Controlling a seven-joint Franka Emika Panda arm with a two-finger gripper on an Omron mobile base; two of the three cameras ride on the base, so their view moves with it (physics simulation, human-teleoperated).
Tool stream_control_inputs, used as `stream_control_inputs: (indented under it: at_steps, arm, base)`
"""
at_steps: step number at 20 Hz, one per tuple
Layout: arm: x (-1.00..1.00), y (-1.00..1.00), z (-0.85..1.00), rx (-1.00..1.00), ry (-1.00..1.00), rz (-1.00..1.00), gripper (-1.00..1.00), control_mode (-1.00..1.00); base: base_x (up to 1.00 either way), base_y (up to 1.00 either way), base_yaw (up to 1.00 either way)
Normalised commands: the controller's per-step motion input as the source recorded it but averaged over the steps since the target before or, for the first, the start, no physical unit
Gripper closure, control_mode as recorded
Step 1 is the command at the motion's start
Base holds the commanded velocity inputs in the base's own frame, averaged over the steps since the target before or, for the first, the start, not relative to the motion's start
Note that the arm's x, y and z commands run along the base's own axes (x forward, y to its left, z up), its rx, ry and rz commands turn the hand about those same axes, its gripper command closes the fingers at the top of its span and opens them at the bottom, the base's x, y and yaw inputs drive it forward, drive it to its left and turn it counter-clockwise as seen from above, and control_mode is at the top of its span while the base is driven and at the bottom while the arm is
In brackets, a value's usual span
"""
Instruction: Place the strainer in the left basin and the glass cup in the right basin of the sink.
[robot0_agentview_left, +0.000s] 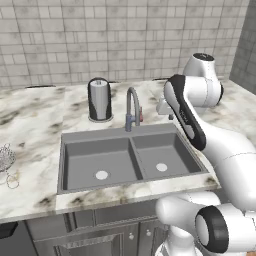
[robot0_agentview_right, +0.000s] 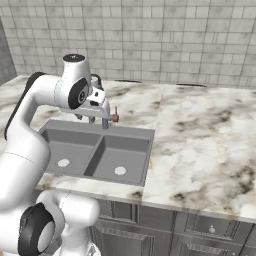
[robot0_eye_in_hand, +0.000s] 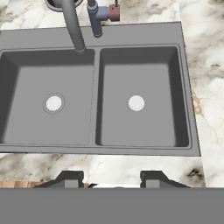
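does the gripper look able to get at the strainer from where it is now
Probably yes, with a long swing. The strainer sits on open counter far left of the sink, nothing beside it; the gripper hovers over the sink, jaws apart and empty.

Dk grey sink (robot0_agentview_left: 75, 137), white drains; silvery strainer (robot0_agentview_left: 6, 158), prob. mesh.

Strainer (robot0_agentview_left: 6, 158) on counter (robot0_agentview_left: 35, 125), left of sink (robot0_agentview_left: 95, 135)

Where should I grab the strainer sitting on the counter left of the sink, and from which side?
Take the strainer by the rim of its wire-mesh bowl, coming straight down from above. The bowl sits upright and open on the counter, so one pincer finger can drop inside and the other outside. Its thin wire handle lies low toward the front edge and looks too slight to pinch reliably.
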Motion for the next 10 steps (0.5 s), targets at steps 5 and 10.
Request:
stream_control_inputs:
  at_steps: [5,10]
  arm:
    - [0.00,0.00,0.00,0.00,0.00,0.00,-1.00,1.00]
    - [0.00,0.00,0.00,0.00,0.00,0.00,-1.00,1.00]
  base:
    - [0.00,0.00,0.00]
    - [-0.06,0.00,0.00]
